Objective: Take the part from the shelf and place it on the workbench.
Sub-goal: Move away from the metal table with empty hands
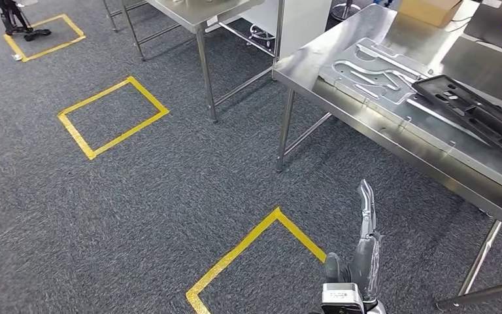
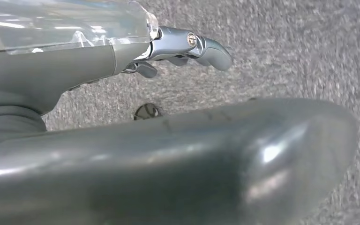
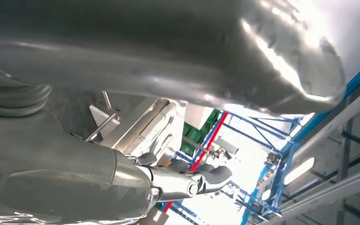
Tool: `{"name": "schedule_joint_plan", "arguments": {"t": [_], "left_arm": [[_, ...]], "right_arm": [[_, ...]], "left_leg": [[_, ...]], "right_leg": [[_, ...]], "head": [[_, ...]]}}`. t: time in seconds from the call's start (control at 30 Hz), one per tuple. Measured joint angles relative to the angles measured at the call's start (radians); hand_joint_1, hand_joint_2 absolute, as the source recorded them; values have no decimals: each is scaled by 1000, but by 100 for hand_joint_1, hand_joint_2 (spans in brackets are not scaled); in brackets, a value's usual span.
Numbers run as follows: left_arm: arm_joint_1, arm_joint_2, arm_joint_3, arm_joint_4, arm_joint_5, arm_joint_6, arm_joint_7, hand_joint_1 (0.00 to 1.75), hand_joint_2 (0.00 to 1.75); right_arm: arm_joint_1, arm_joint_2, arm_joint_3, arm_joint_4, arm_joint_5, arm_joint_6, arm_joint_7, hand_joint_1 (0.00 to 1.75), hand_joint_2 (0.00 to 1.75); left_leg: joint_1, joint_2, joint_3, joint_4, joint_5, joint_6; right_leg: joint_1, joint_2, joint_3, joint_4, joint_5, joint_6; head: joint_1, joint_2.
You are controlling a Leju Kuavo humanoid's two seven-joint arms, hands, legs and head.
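The robot stands beside the steel workbench (image 1: 392, 140), where a black moulded part (image 1: 477, 114) lies on top next to a cut metal plate (image 1: 372, 72). Its right hand (image 1: 365, 245) is raised, fingers straight and holding nothing; the left hand (image 2: 187, 47) hangs over the grey carpet (image 1: 137, 196), empty too, fingers loosely extended. I'd judge the placing done, or another fetch ahead, which would mean turning toward the shelf.

Yellow tape squares (image 1: 112, 116) on speckled grey carpet (image 1: 170, 196); black part (image 1: 477, 114) on silver workbench (image 1: 431, 150).

right hand (image 3: 168, 154), fingers (image 3: 211, 174) apart, empty
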State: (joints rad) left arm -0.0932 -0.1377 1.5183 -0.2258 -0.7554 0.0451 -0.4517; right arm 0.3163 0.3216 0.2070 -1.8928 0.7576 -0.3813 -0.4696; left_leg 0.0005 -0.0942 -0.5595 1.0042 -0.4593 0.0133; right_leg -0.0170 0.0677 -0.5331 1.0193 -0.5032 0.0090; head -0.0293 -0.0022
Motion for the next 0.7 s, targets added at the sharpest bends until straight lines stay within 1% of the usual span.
{"name": "schedule_joint_plan", "arguments": {"t": [0.03,0.07,0.1,0.13,0.17,0.2,0.23,0.27,0.3,0.33,0.37,0.4,0.43,0.47,0.5,0.53,0.57,0.6,0.63,0.67,0.7], "left_arm": [[1,0,0,0,-3,1,-1,0,0],[4,1,0,0,-6,2,-2,0,0],[6,2,0,0,-9,3,-2,0,0],[7,2,0,0,-12,4,-2,0,0],[6,3,-1,0,-15,6,-1,0,0],[5,3,-1,0,-17,7,-1,0,0],[4,3,-1,0,-20,8,0,0,0],[5,3,-2,0,-22,8,0,0,0],[6,3,-3,0,-25,7,1,0,0],[7,3,-4,0,-28,5,1,0,0],[8,3,-5,0,-31,2,1,0,0],[8,3,-6,0,-34,-1,1,0,0],[8,2,-8,0,-37,-3,3,0,0],[8,2,-10,0,-40,-5,4,0,0],[8,1,-11,0,-43,-5,6,0,0],[9,1,-12,0,-45,-4,9,0,0],[11,1,-12,0,-46,-1,11,0,0],[13,0,-12,0,-48,3,13,0,0],[14,-2,-13,0,-50,8,16,0,0],[14,-3,-14,0,-51,14,18,0,0],[12,-5,-15,0,-50,21,20,0,0]], "right_arm": [[-1,-1,2,3,-1,-2,1,0,0],[-1,-2,3,5,-4,-4,1,0,0],[-1,-2,4,6,-7,-6,1,0,0],[0,-2,4,7,-10,-8,0,0,0],[3,-2,4,7,-13,-8,-2,0,0],[7,-2,4,8,-15,-9,-3,0,0],[11,-2,4,8,-14,-9,-3,0,0],[16,-2,3,8,-11,-9,-3,0,0],[22,-2,3,7,-7,-10,-2,0,0],[29,-2,2,6,-3,-10,-1,0,0],[37,-2,0,2,0,-10,-1,0,0],[48,-2,-1,-4,0,-8,-3,0,0],[63,-1,-3,-14,-3,-5,-8,0,0],[78,-1,-5,-24,-7,-3,-16,0,0],[94,0,-7,-34,-14,0,-25,0,0],[109,1,-9,-42,-22,1,-35,0,0],[123,3,-12,-50,-32,4,-45,0,0],[137,6,-15,-57,-42,9,-55,0,0],[149,9,-19,-65,-50,15,-63,0,0],[159,12,-23,-72,-57,23,-69,0,0],[167,13,-27,-78,-61,31,-72,0,0]], "left_leg": [[0,-9,-5,1,2,-7],[2,-15,-9,0,4,-14],[2,-8,-13,6,0,-19],[2,10,-23,26,-14,-24],[3,35,-42,67,-41,-29],[4,60,-69,126,-74,-34],[7,74,-101,195,-109,-39],[10,80,-127,252,-131,-44],[13,83,-139,280,-136,-47],[15,86,-131,270,-122,-49],[17,92,-102,220,-94,-49],[18,106,-60,146,-61,-48],[16,123,-22,78,-38,-44],[13,135,5,28,-23,-39],[10,142,16,3,-19,-33],[6,140,15,-1,-21,-27],[6,130,12,-3,-18,-20],[6,123,12,-7,-15,-14],[7,115,14,-11,-12,-7],[9,108,15,-16,-8,0],[9,101,16,-18,-5,5]], "right_leg": [[2,-2,0,-4,0,-4],[2,-11,-1,-6,3,-10],[0,-21,1,-10,6,-16],[-1,-33,2,-15,8,-23],[-3,-46,4,-19,10,-29],[-1,-60,4,-20,10,-33],[1,-74,3,-20,10,-35],[2,-87,2,-19,10,-35],[3,-100,1,-19,9,-35],[3,-112,2,-18,8,-34],[3,-123,3,-18,7,-32],[3,-133,5,-18,5,-29],[5,-142,7,-17,3,-25],[7,-150,10,-17,1,-20],[9,-156,11,-16,-1,-14],[10,-162,12,-17,-1,-9],[10,-168,13,-18,-1,-3],[7,-164,14,-15,-4,4],[5,-148,9,0,-18,10],[3,-126,-5,33,-42,14],[2,-100,-31,89,-75,15]], "head": [[0,0],[0,0],[0,0],[-2,0],[-4,0],[-5,0],[-7,0],[-7,0],[-7,0],[-7,0],[-7,0],[-7,0],[-7,0],[-6,0],[-5,0],[-5,0],[-4,0],[-4,0],[-4,0],[-3,0],[-3,0]]}}
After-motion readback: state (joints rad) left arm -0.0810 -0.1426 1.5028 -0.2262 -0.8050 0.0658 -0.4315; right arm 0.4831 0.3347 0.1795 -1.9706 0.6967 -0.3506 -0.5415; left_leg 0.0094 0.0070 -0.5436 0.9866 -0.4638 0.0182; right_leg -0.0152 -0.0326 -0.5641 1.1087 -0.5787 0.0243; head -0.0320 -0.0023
